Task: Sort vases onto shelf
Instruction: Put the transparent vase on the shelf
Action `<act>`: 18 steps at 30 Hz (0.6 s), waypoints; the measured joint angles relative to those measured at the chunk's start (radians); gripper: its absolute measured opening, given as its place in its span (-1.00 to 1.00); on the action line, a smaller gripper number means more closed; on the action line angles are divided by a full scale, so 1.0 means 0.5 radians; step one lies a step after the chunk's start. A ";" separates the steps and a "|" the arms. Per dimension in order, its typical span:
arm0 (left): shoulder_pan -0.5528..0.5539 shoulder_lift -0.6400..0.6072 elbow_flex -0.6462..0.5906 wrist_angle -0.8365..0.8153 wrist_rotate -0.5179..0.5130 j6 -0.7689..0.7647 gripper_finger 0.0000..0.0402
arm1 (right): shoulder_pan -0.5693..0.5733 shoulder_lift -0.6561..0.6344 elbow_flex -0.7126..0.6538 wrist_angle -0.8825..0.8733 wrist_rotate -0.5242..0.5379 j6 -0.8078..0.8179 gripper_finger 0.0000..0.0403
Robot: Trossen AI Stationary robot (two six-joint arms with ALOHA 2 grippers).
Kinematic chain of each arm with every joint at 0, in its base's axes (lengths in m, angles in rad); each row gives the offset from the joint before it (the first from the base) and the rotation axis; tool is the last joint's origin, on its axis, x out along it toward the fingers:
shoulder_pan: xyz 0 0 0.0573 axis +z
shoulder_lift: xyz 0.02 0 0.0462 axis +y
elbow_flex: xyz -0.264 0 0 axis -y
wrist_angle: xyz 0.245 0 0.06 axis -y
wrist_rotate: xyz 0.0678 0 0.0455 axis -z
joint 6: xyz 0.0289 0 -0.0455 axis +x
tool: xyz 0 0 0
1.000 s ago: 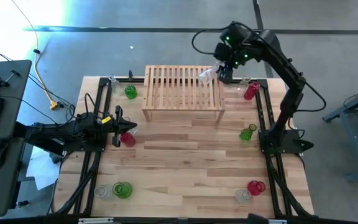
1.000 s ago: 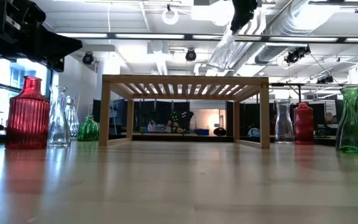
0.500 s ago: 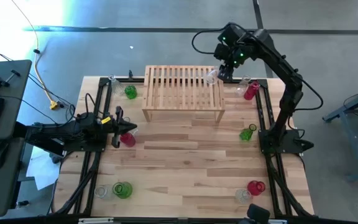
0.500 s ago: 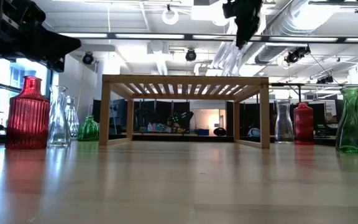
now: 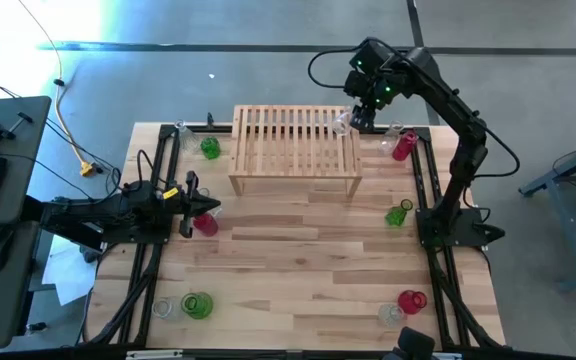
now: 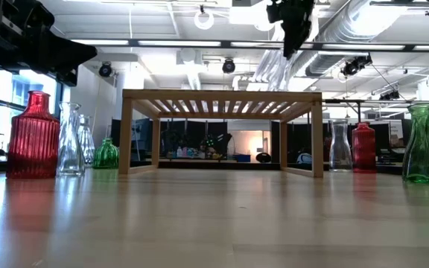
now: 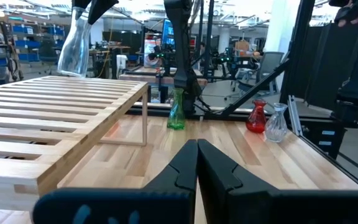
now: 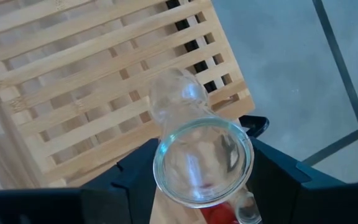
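The right gripper [image 5: 353,120], fingers clamped on a clear vase [image 5: 341,123], hovers over the shelf [image 5: 293,150] corner. It should settle upright before release, well inside the edge; the left gripper [image 5: 196,205] waits, fingers together.

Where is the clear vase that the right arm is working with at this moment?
The clear vase stands tilted at the shelf's far right corner in the high view, between the fingers of the right gripper, near a red vase.

No text, label, brand, number or sign can be read in any view, neither on the vases, the shelf, the table or the arms, nor in the room behind them.
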 joint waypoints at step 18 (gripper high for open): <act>0.000 0.000 0.000 0.000 0.000 0.000 -1.00 | 0.001 0.000 0.000 0.000 -0.030 0.048 0.00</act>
